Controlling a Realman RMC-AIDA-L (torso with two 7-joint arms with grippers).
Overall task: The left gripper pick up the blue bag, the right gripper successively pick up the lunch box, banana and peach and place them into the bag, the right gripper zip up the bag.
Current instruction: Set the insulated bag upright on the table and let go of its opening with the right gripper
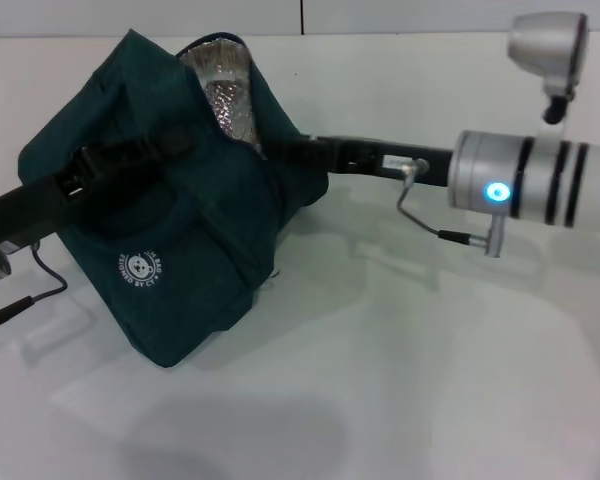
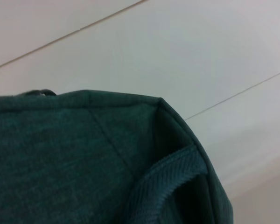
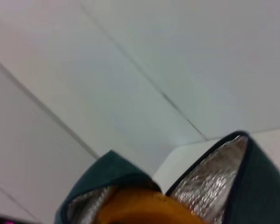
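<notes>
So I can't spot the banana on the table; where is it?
In the right wrist view the banana sits inside the blue bag's open mouth, against the silver lining.

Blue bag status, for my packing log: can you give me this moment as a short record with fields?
bag: blue bag stands tilted on the white table, mouth open, silver lining showing
left claw: at the bag's left side by the black strap; fingers not visible
right claw: arm reaches to the bag's opening from the right; fingers hidden by the bag
contents: banana seen at the opening in the right wrist view
lunch box, peach: not visible
zip: not closed
</notes>
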